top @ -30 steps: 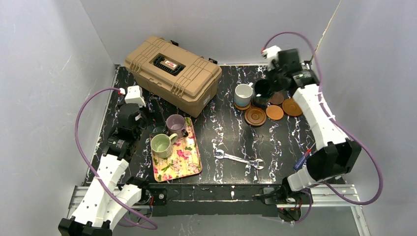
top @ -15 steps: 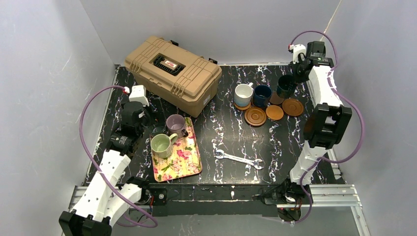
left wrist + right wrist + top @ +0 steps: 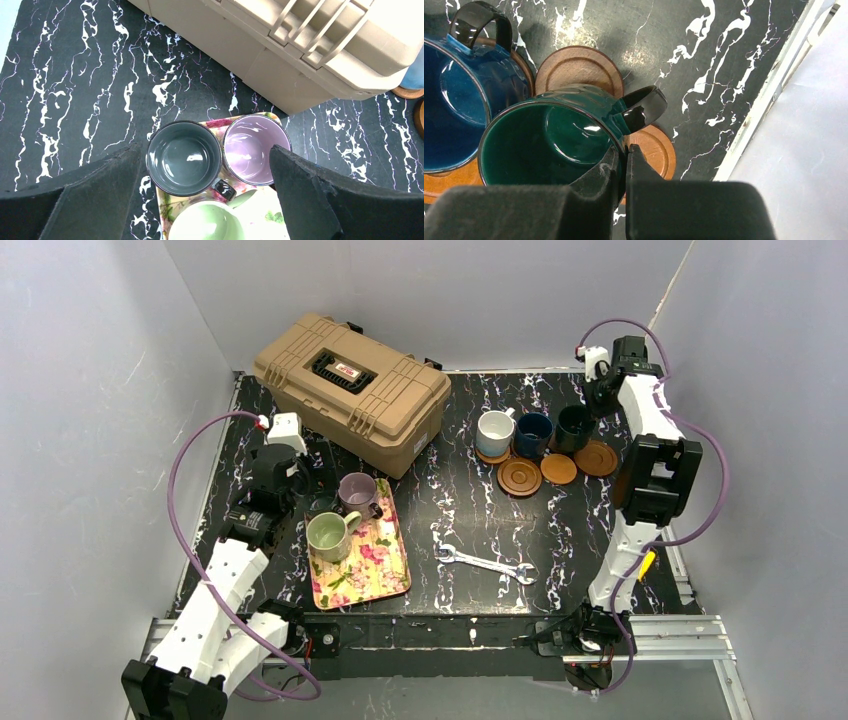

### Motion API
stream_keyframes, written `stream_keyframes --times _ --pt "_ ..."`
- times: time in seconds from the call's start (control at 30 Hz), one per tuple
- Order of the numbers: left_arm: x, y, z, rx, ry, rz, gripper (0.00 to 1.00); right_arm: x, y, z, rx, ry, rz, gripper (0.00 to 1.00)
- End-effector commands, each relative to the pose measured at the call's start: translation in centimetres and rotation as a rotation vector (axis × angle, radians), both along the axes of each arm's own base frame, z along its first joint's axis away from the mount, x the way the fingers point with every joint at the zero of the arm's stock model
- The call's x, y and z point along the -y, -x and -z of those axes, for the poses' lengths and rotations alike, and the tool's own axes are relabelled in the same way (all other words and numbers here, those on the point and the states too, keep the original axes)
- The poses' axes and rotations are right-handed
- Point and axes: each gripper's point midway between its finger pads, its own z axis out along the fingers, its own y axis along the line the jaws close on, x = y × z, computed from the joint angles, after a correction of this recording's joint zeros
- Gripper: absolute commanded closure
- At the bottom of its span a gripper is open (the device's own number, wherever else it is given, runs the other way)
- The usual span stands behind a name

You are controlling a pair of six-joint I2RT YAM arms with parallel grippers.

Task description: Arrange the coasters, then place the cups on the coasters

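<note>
- Your right gripper (image 3: 623,150) is clamped on the rim of the dark green cup (image 3: 554,145), one finger inside the wall and one outside, just beside the handle. Pinching the wall there keeps the cup upright and leaves its base free to land flat.
- That cup sits at the far right of the counter (image 3: 450,510), over the cluster of coasters. A brown coaster (image 3: 579,67) shows just behind it and another (image 3: 656,147) under its handle. You cannot tell from these views whether its base is touching down or which disc it is centred on.
- Right next to it, the navy cup (image 3: 454,100) stands on its own coaster, and the white cup (image 3: 494,430) stands on another beside that. The row reads as filling from left to right.
- Your left gripper (image 3: 207,155) has its fingers wide apart and holds nothing. It hangs above the grey-teal cup (image 3: 184,158) and the pink cup (image 3: 255,150), probably lining up on one of them.
- Both of those, along with the pale green cup (image 3: 205,222), are crowded at the far end of the floral tray (image 3: 385,570), well apart from the coasters.
- Count: six cups, three by the coasters and three on the tray.
- I make six coasters. The dark rimmed one (image 3: 519,477), the small orange one (image 3: 558,469) and the wide one (image 3: 597,458) are bare, and the rest are partly hidden by cups.
- There is also one tan toolbox (image 3: 350,390) and one wrench (image 3: 487,564).
</note>
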Motion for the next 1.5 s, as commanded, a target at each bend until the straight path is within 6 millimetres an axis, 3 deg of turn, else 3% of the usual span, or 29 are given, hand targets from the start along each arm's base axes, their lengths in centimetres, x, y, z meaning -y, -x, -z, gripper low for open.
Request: stream_keyframes --times 0.0,0.87,1.47 --pt "-0.1 -0.1 -0.3 0.005 -0.011 0.000 0.02 -0.4 -2.9 -3.8 0.141 -0.010 -0.037 0.99" --pt "-0.1 -0.1 -0.4 0.008 -0.014 0.003 0.02 -2.6 -3.6 -1.2 0.090 -0.050 -0.072 0.99" --pt "0.0 -0.2 -0.3 0.004 -0.015 0.004 0.02 -2.6 -4.0 1.1 0.047 -0.046 -0.055 0.98"
